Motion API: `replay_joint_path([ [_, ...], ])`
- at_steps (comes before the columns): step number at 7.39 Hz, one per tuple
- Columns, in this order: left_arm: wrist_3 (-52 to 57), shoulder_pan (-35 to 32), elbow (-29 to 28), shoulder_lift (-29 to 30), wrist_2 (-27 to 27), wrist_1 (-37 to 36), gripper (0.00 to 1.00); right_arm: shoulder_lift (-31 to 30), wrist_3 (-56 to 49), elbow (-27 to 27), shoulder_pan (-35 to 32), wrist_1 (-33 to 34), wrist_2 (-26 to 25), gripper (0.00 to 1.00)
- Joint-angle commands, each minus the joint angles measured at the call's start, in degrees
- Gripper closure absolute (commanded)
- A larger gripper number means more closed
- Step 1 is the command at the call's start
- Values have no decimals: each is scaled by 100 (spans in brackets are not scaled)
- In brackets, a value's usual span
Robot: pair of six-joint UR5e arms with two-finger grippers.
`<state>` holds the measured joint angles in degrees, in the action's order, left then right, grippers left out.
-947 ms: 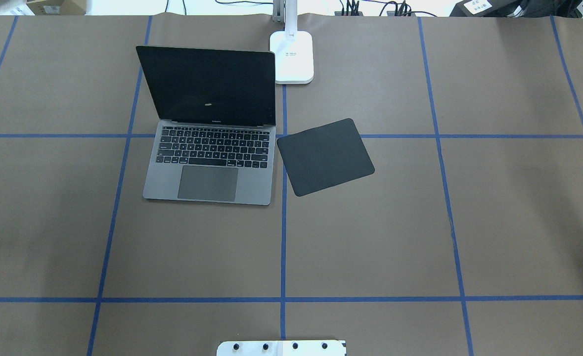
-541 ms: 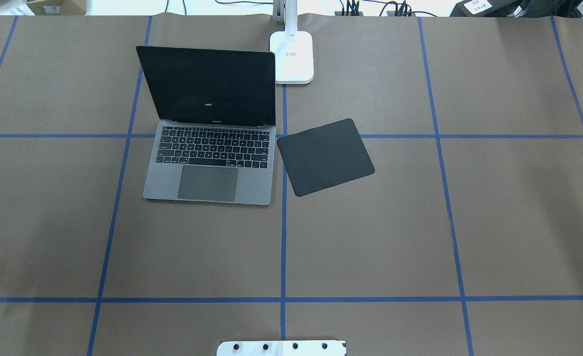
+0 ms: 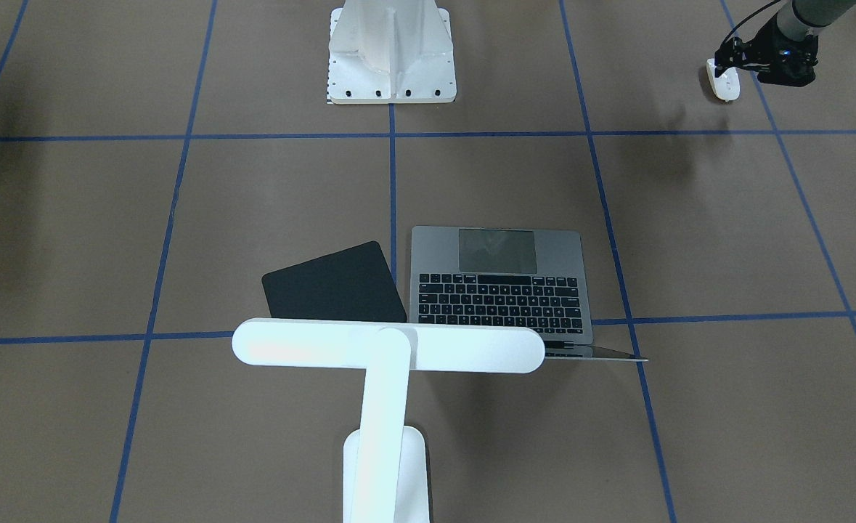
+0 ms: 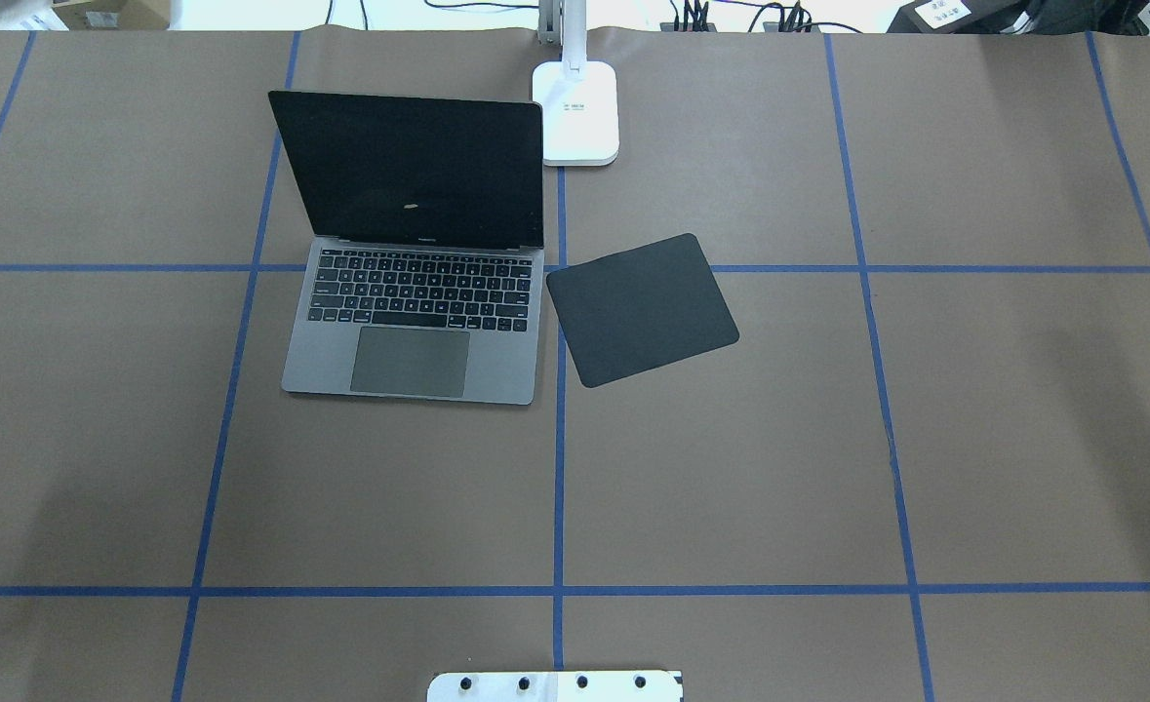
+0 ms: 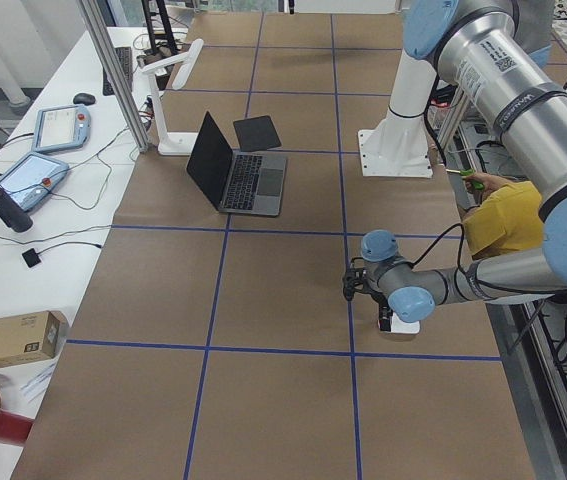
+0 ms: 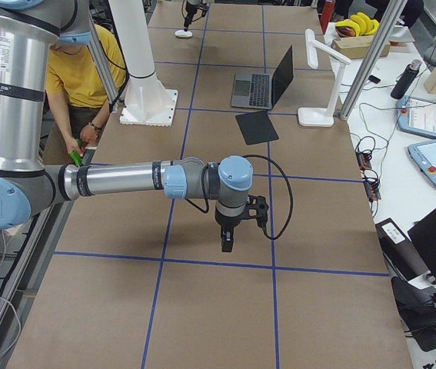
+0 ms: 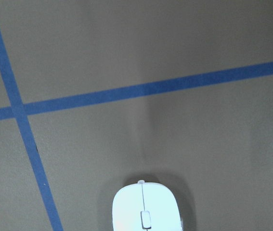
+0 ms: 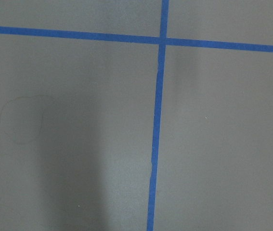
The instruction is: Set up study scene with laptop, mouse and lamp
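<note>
The grey laptop (image 4: 409,331) stands open at the table's middle left, its screen dark. The white lamp (image 4: 579,117) stands behind its right corner, and its bar head (image 3: 388,349) reaches over the laptop's back edge. The white mouse (image 3: 724,81) lies far out on my left side, outside the overhead view. It fills the bottom of the left wrist view (image 7: 146,211). My left gripper (image 3: 725,64) is right over it; I cannot tell whether it grips. My right gripper (image 6: 225,242) points down well above bare table; I cannot tell its state.
A flat black square pad (image 4: 641,309) lies turned just right of the laptop. The white ribbed pedestal (image 3: 391,51) of the robot's base stands at the near table edge. A person in yellow (image 6: 75,73) sits beside the table by the pedestal.
Laptop, lamp and black pad have not moved. Faint arm shadows at the left and right edges of the overhead view have shifted a little.
</note>
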<state>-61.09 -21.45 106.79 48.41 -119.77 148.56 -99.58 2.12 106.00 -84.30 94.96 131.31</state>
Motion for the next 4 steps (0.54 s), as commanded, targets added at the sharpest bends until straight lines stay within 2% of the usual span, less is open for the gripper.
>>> replay_joint_path([
  [1, -202, 290, -603, 167, -2, 600, 0, 9, -1, 0, 1, -3, 0, 0],
  [4, -586, 578, -712, 291, -11, 797, 0, 9, -1, 0, 1, -3, -9, 0],
])
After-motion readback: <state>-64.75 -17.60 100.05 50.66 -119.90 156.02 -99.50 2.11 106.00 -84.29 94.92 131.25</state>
